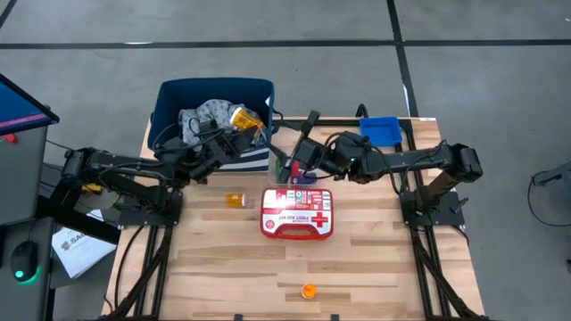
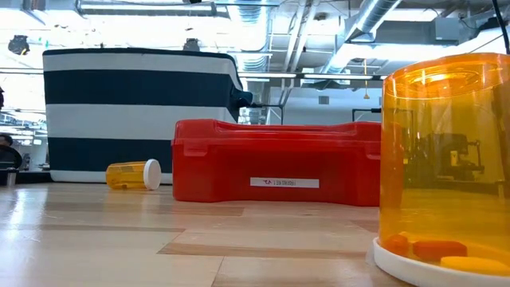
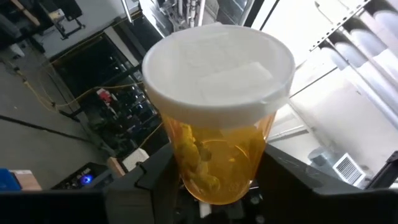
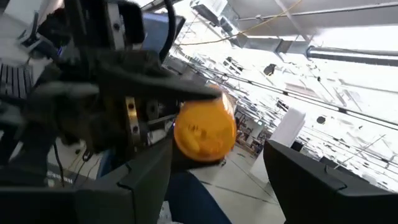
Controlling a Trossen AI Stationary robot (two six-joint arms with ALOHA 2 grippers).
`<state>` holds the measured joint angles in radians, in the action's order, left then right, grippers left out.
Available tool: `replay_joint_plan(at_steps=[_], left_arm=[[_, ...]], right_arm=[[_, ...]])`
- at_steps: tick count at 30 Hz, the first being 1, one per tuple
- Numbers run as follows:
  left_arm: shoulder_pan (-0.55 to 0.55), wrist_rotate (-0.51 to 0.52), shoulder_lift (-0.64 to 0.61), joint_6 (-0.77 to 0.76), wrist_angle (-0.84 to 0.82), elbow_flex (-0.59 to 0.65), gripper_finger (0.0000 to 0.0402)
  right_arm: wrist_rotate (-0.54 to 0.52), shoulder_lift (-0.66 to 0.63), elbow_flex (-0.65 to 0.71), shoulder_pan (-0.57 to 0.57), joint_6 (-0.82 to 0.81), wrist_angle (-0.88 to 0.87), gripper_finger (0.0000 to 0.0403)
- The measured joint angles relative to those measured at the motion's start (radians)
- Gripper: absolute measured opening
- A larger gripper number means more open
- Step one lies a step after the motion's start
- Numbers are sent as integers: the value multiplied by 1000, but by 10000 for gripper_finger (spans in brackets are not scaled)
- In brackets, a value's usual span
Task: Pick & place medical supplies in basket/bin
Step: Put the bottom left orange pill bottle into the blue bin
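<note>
My left gripper (image 1: 239,125) is shut on an orange pill bottle (image 1: 246,118) with a white cap (image 3: 217,68), held over the right part of the navy basket (image 1: 169,98). A grey-white patterned cloth (image 1: 201,116) lies inside the basket. My right gripper (image 1: 300,135) stands open just right of the basket, aimed at the held bottle (image 4: 205,132), which shows beyond its fingers, apart from them. A second orange bottle (image 1: 234,200) lies on its side on the table. A third (image 1: 309,291) stands on its white cap near the front edge. The small blue bin (image 1: 381,130) sits far right. My left gripper pinches the bottle's orange body (image 3: 214,177) near its bottom end, one finger (image 3: 155,180) on each side. The capped end points away from the gripper, slanting upward. The bottle is lifted clear, over the basket's right part.
The red-and-white first-aid case (image 1: 296,212) lies mid-table, in front of my right gripper. Small red and green items (image 1: 287,169) show at its far edge, partly under the right arm. Bare wood lies left and right of the case toward the front edge.
</note>
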<state>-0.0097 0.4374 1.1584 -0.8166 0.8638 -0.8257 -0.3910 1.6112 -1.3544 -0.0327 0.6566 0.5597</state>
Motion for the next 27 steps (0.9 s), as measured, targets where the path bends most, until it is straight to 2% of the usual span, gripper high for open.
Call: replay_joint_plan(at_steps=[7,13,18,23,27], left_arm=[[0,4,0,-38,26,0,176],[0,64,0,-107,27,0,176],[0,113,0,-156,10,1,176],[0,116,0,-168,-8,1,176],[0,115,0,-182,-19,1,176]], right_arm=[[44,0,0,31,120,-37,250],[54,0,0,42,234,-36,249],[55,0,0,38,407,-36,249],[163,0,0,40,452,-39,249],[181,0,0,40,510,-38,249]])
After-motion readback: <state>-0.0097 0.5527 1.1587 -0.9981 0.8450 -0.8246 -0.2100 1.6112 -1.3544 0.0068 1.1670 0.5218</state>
